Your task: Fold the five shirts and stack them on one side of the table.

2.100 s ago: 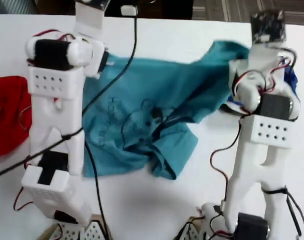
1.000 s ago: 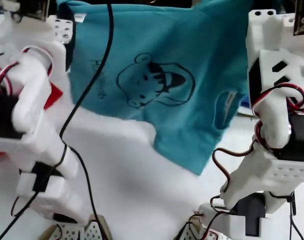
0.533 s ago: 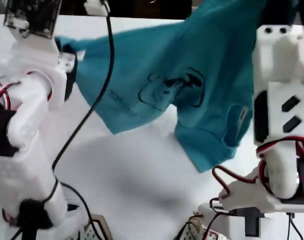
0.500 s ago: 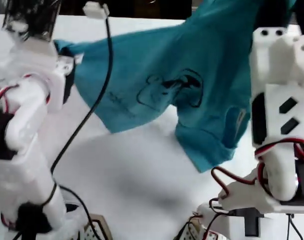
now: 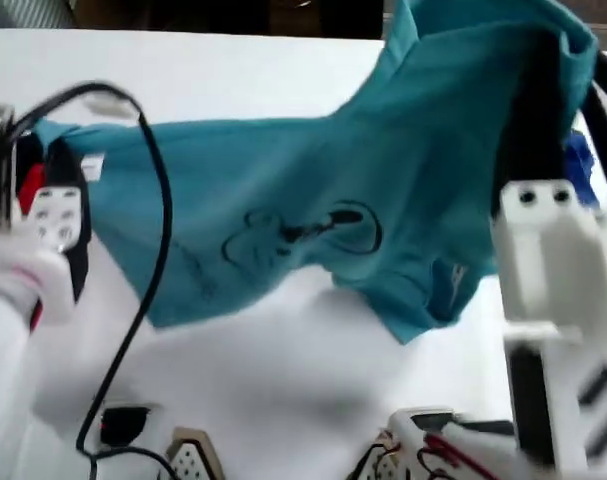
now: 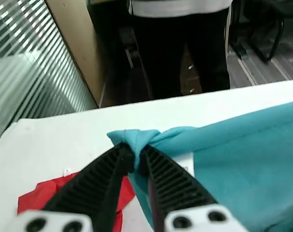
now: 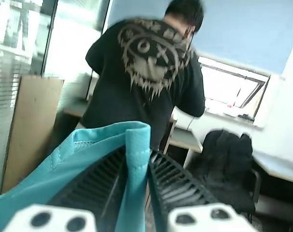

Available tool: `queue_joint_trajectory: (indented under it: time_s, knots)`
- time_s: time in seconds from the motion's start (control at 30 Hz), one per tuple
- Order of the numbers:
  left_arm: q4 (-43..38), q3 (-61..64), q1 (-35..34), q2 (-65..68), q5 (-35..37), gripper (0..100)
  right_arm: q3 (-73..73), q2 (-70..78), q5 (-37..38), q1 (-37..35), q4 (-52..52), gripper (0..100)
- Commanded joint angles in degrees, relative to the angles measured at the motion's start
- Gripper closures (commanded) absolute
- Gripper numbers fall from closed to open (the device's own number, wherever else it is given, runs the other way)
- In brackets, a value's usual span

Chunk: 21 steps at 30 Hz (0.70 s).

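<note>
Two grippers: we see the left gripper (image 6: pixel 136 155) clamped on a bunched corner of the teal fabric T-shirt with a dark cartoon print (image 5: pixel 313 190), and the right gripper (image 7: pixel 138 153) pinched shut on a hemmed edge of it.
Shirt position: strung between both arms above the white table (image 5: pixel 233 60), with the right end higher and the lower edge drooping (we cannot tell whether it touches).
Handling: light, soft and limp, we judge. It sags wherever it is unsupported.
Where to hold: shoulders or hem corners, well apart, taking a thick fold so the cloth cannot slip.
Nearby: a crumpled red shirt (image 6: pixel 40 200) lies on the table below the left gripper, and some blue fabric (image 5: pixel 580 160) is beside the right arm.
</note>
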Motion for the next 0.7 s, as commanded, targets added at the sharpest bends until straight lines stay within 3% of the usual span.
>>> queue_joint_trajectory:
  time_s: [0.0,0.33,0.67]
  knots:
    - [0.0,-0.1,-0.7,-1.8,-0.3,97,-0.8,-4.1,0.2,-0.1,-0.3,97.9]
    - [0.0,0.0,-0.7,-4.0,-0.2,97,-0.2,-7.7,0.3,0.2,-4.4,97.9]
    - [-1.4,2.2,-0.7,-2.5,-0.2,97,13.1,-7.4,0.3,0.0,-4.8,97.9]
